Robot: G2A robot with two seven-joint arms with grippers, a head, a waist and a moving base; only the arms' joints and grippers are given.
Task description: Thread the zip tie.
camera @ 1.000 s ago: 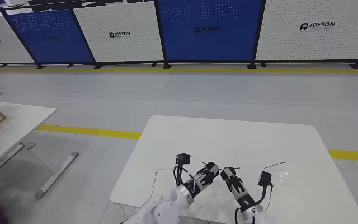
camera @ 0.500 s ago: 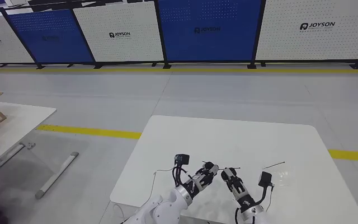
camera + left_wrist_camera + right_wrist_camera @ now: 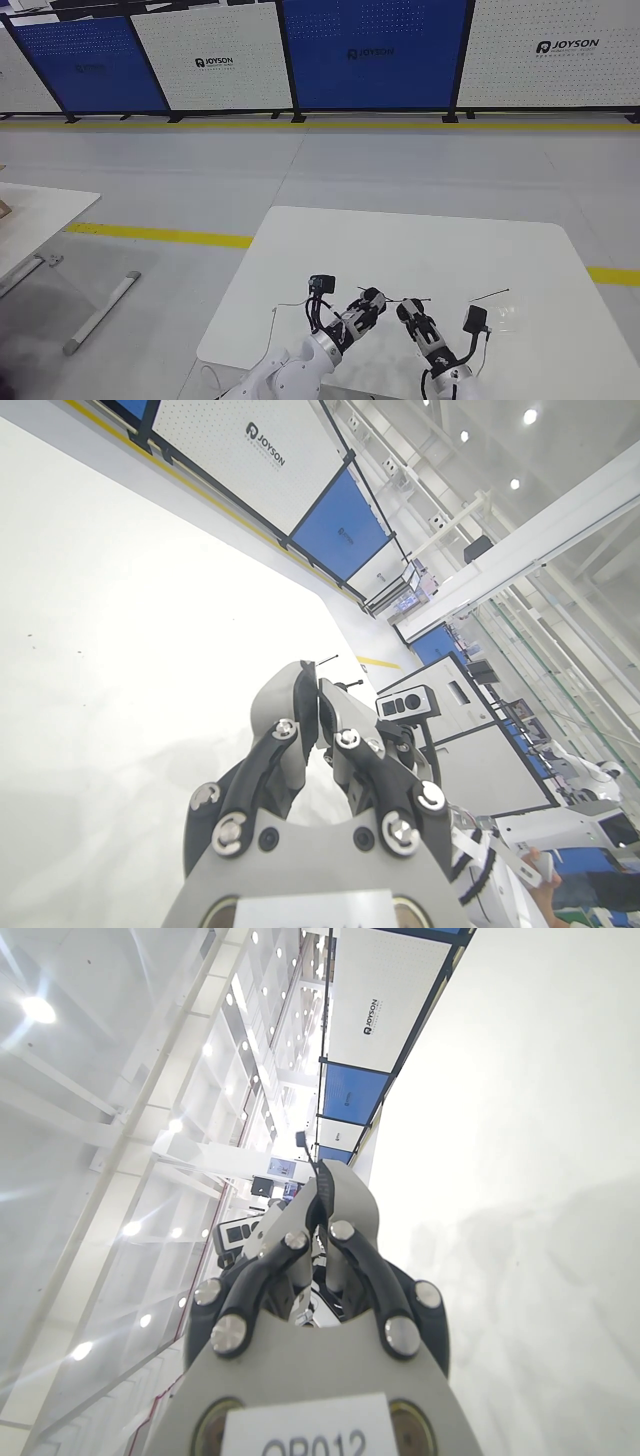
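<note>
Black zip tie (image 3: pixel 300 1138): clamped between the closed fingertips of the right gripper (image 3: pixel 320 1170). Projects past the tips as a short length of strap and ends in a small square head just beyond them. Hangs in the air ahead of the gripper, apart from the white desk (image 3: pixel 420 240).

Left gripper (image 3: pixel 314 675): fingers pressed together at the tips and clamped on a thin black end of zip tie. The short straight black piece showing just past the fingertips is the second zip tie, on the desk beyond. Beside it in view, toward the right gripper, a second thin black piece with a small head at its end.

In the top view, both grippers side by side above the near part of the desk, with the right gripper just beside the left gripper on its right. Tips close together but apart, both directed away from the robot. Thin black line visible at the tips, running on past the right gripper toward its outer side.

Second zip tie (image 3: pixel 490 294): flat on the desk, well to the outer side of the right gripper and slightly ahead of its tips. Touches neither gripper. Lies straight, at a slight slant.

Translucent item (image 3: pixel 506 318): on the desk just beside the second zip tie, on the side nearer the robot, also outward of the right gripper. Too faint to identify.
</note>
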